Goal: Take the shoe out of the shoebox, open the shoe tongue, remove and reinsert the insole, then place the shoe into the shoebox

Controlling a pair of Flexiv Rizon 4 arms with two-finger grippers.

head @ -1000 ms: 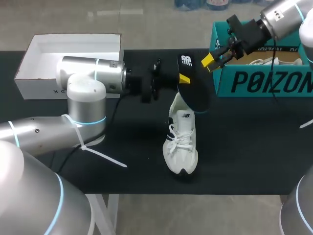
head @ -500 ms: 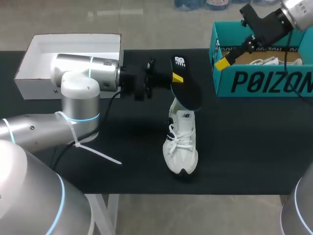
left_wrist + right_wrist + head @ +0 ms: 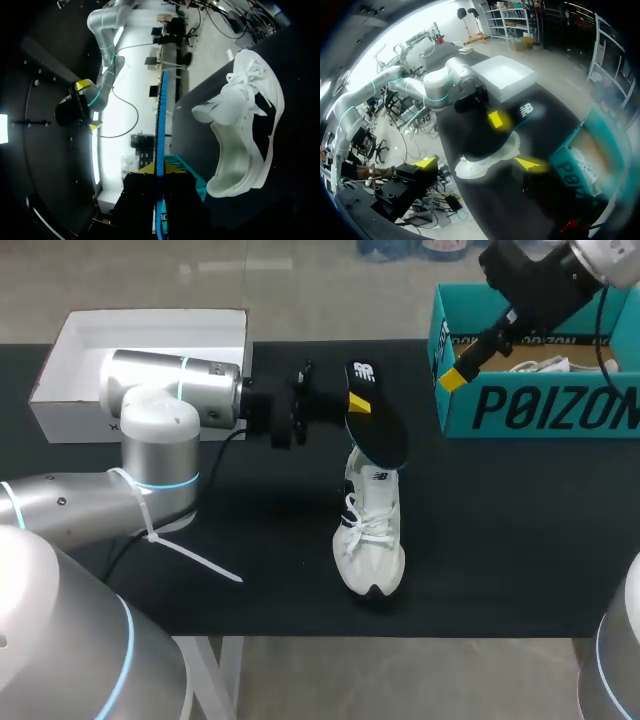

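At the ten o'clock corner of the table (image 3: 500,540) sits a white box (image 3: 150,335), open side up. Left arm (image 3: 170,400) lies across in front of it, wrist pointing toward three o'clock.

Left gripper (image 3: 357,402) has its fingers closed on the insole (image 3: 380,435), clamping it from both faces near its twelve o'clock end. Its own wrist view shows the insole (image 3: 160,115) edge-on, running straight ahead out of the pinched yellow tips. The insole is dark and held in the air, tilted, with its free end dropping toward five o'clock over the shoe's heel. Contact there: cannot tell.

Shoe (image 3: 372,530) is white and laced, upright on its sole at mid-table, toe at six o'clock, heel at twelve. From the left wrist the shoe (image 3: 240,135) lies beside the insole, apart from the gripper.

Shoebox (image 3: 540,410) is teal and open, at the shoe's two o'clock and well apart from it. White laces (image 3: 540,365) show inside.

Right gripper (image 3: 462,365) hangs by the shoebox's nine o'clock end — fingers spread wide, holding nothing. From its wrist view the shoe (image 3: 487,160), the insole (image 3: 520,112) and the white box (image 3: 507,75) lie ahead, the shoebox (image 3: 580,165) off beside.
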